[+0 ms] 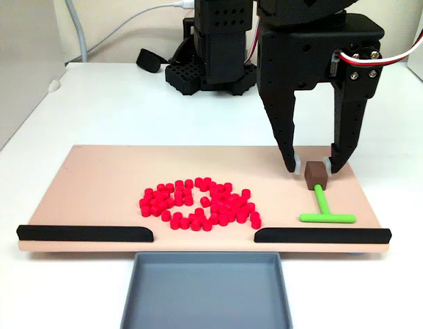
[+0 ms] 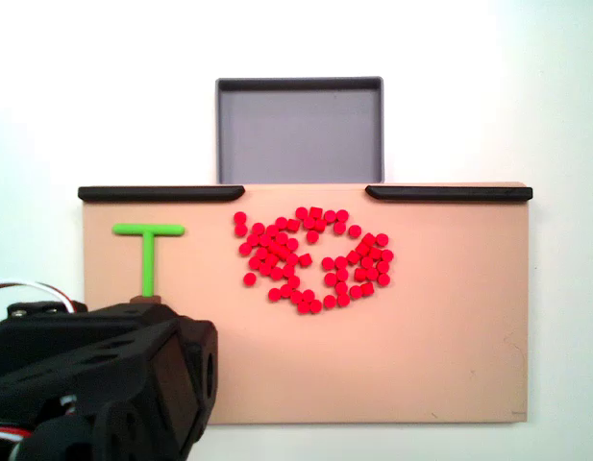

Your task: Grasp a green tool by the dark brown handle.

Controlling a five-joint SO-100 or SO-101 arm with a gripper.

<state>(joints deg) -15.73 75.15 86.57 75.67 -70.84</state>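
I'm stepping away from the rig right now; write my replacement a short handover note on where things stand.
Gripper: mostly shut, lowered, fingertips either side of the small dark brown block handle.
The lime-green T-shaped rod tool lies flat on the beige board, crossbar toward the grey tray.
Red cylinders piled mid-board, apart from the tool.
Done: approach and alignment.
Left: secure the grip on the handle.

In a fixed view, the tool (image 1: 325, 210) lies on the board (image 1: 101, 185), right of the cylinders (image 1: 199, 203); the tray (image 1: 206, 291) sits nearer
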